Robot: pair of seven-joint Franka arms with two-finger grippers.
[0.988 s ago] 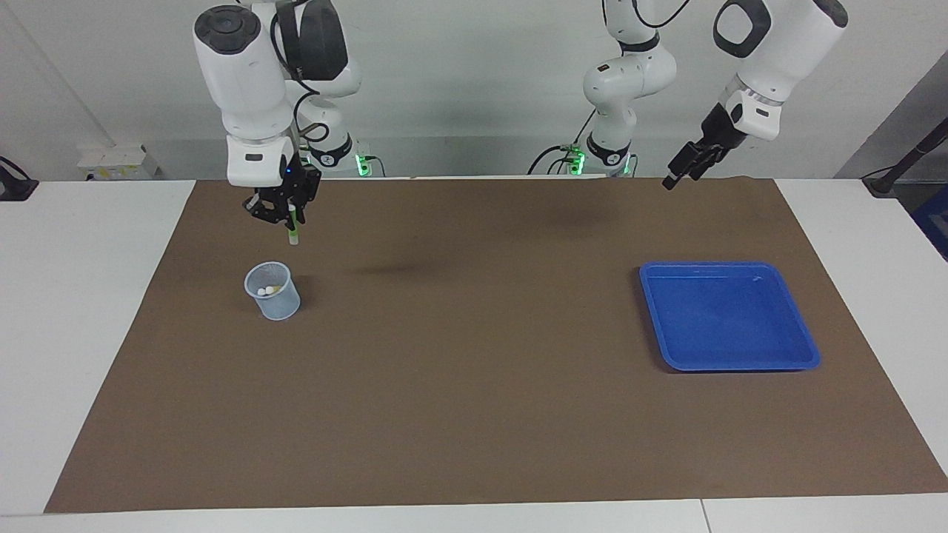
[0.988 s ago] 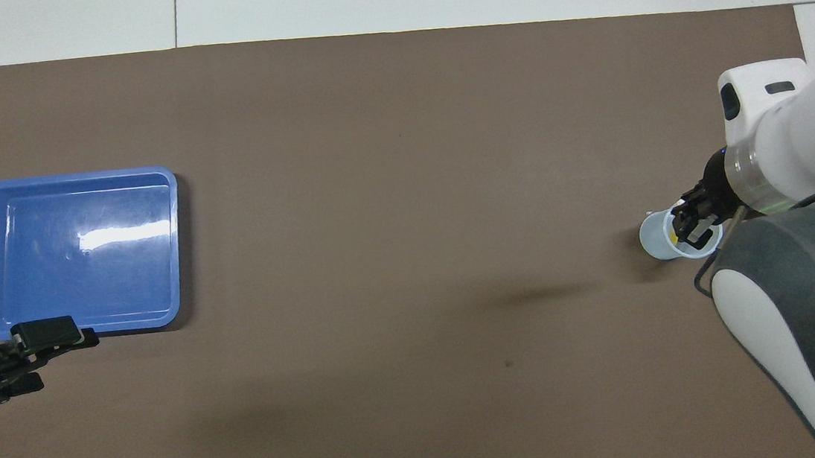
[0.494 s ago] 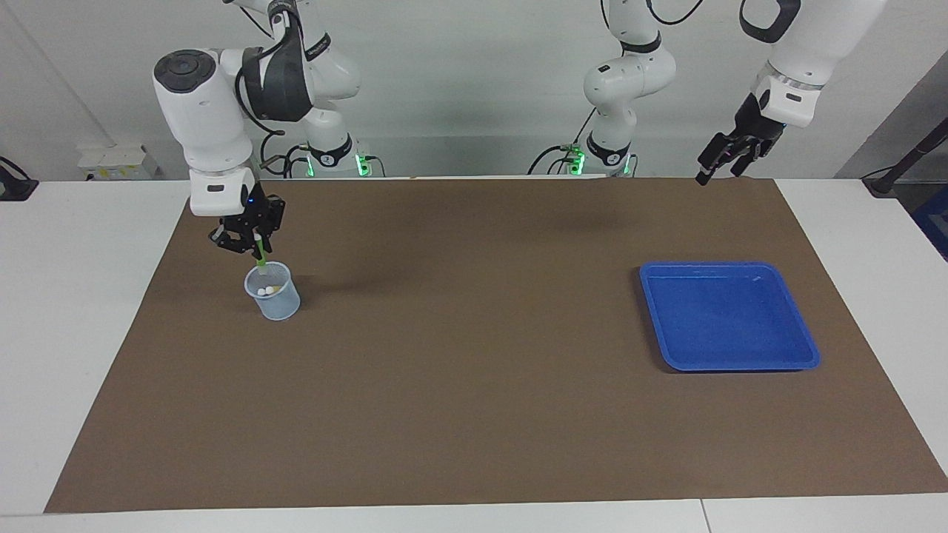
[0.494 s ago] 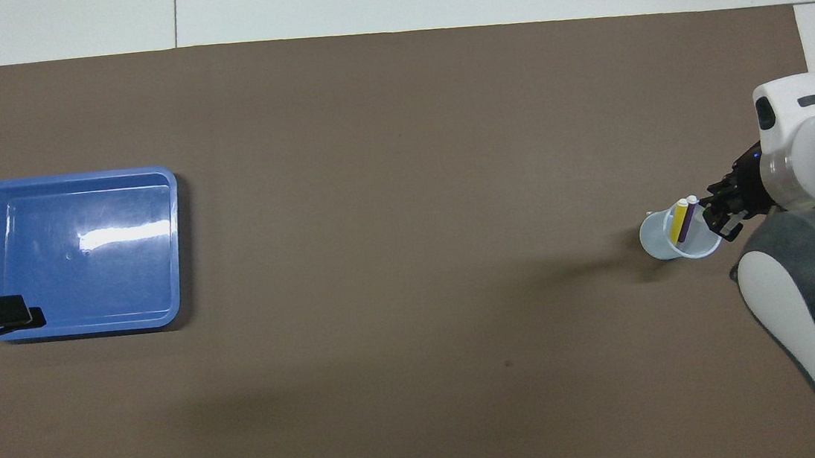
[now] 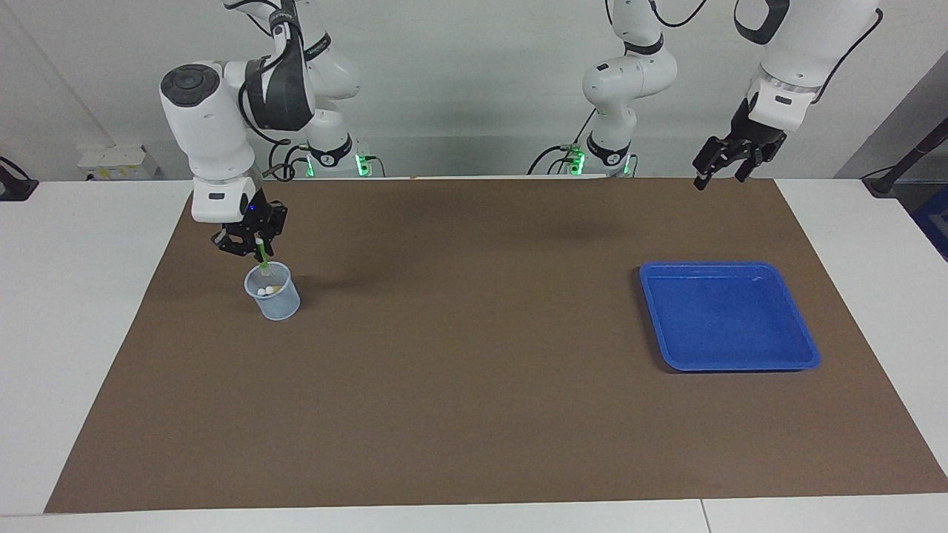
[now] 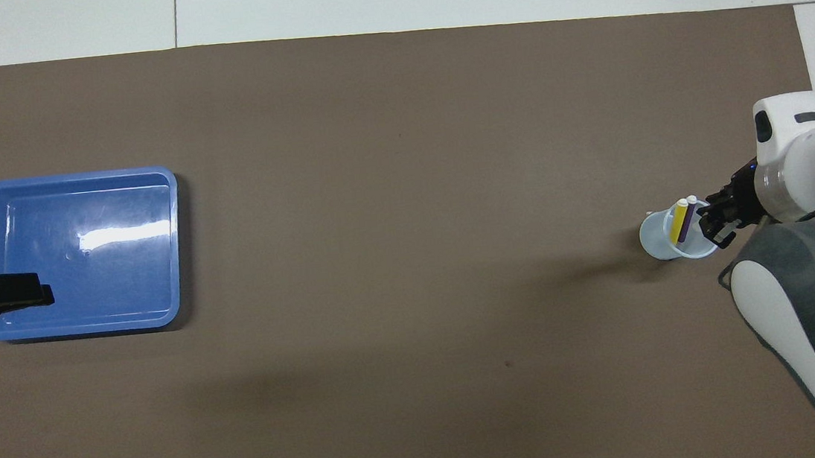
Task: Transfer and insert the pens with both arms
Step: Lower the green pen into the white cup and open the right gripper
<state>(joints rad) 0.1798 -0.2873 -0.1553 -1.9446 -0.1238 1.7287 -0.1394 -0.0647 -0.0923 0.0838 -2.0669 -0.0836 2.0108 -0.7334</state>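
2 pens [image 6: 683, 222], yellow and purple, whitish-tipped; green pen [image 5: 262, 257] slim

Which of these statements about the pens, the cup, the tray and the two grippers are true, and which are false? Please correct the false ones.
1. The right gripper holds the green pen over the cup. True.
2. The blue tray holds a pen. False: no pen lies in it.
3. The yellow pen and the purple pen stand in the cup. True.
4. The left gripper carries a pen. False: it is open and holds nothing, raised near the left arm's end of the table.
5. The cup lies tipped on its side. False: it stands upright on the brown mat.
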